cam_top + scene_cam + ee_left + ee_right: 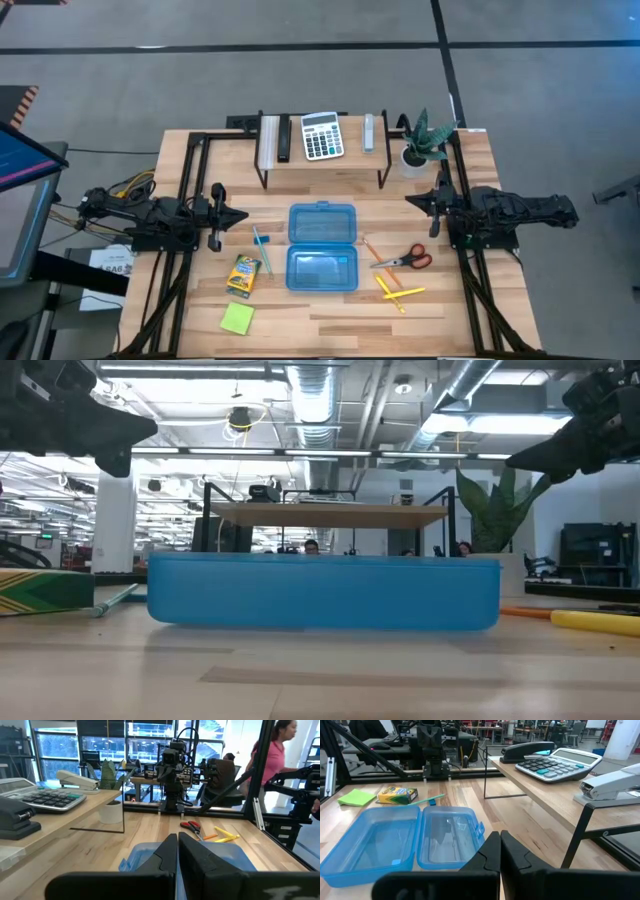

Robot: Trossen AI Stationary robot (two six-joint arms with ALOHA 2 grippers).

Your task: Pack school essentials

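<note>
An open translucent blue case (322, 247) lies at the table's middle, both halves flat. To its left lie a teal pen (261, 249), a crayon box (243, 273) and a lime-green sticky-note pad (237, 318). To its right lie red-handled scissors (408, 259) and yellow and orange pencils (395, 288). My left gripper (240, 214) hangs shut above the table's left side, pointing level toward the middle. My right gripper (412, 201) hangs shut above the right side, facing it. Neither touches anything.
A raised wooden shelf (322, 152) at the far edge carries a calculator (322, 135), a black stapler (283, 139) and a white stapler (368, 131). A potted plant (420, 145) stands at the far right. People move in the room behind the table.
</note>
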